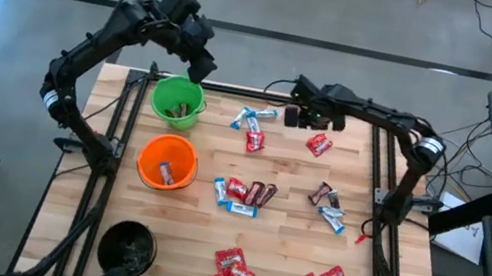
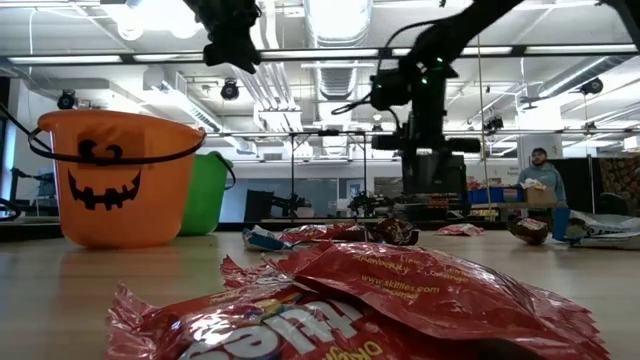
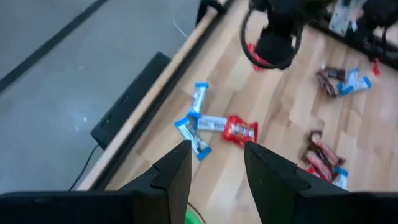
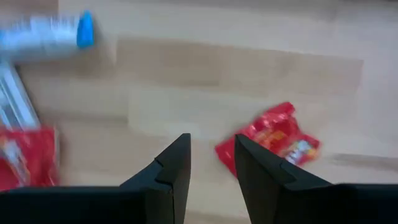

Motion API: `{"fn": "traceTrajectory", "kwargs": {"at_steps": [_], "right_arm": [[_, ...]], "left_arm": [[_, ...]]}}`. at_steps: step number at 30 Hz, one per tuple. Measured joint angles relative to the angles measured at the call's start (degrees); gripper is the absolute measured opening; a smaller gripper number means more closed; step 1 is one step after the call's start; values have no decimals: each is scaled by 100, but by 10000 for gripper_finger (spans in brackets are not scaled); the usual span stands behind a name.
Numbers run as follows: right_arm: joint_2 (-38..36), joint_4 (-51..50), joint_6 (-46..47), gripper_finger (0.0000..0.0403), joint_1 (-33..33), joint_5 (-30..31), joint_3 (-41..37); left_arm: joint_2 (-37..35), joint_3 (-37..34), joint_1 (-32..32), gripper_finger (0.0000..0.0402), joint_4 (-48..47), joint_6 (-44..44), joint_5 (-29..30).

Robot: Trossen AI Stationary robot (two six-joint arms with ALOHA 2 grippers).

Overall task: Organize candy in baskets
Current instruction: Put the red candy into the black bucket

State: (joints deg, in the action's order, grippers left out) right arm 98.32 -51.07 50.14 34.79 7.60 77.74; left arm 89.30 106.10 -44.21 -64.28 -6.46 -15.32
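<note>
Red candy (image 4: 268,144) sits right past my right hand (image 4: 211,163), jaws narrowly parted and empty, lying slantwise on the counter (image 4: 236,68). My left hand (image 3: 216,167), empty too, hovers over the green basket (image 1: 176,101).

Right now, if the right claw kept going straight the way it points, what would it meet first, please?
Probably bare table: the open right claw points at wood, with a red candy lying just beside its line. Depth is hard to judge.
</note>
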Motion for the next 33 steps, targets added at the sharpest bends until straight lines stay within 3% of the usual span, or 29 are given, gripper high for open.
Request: {"fn": "traceTrajectory", "kwargs": {"at_steps": [3, 8, 16, 33], "right_arm": [[-166, 481, 524, 114, 32, -59, -515], [-382, 424, 923, 123, 42, -51, -963], [-794, 206, 1078, 139, -13, -3, -1256], [-819, 436, 1311, 184, -26, -7, -1838]], "left_arm": [[0, 7, -97, 130, 207, 166, -2], [-2, 7, -273, 130, 327, 213, -2], [-2, 7, -529, 130, 365, 98, -2], [-7, 5, -627, 130, 376, -39, -5]]}}
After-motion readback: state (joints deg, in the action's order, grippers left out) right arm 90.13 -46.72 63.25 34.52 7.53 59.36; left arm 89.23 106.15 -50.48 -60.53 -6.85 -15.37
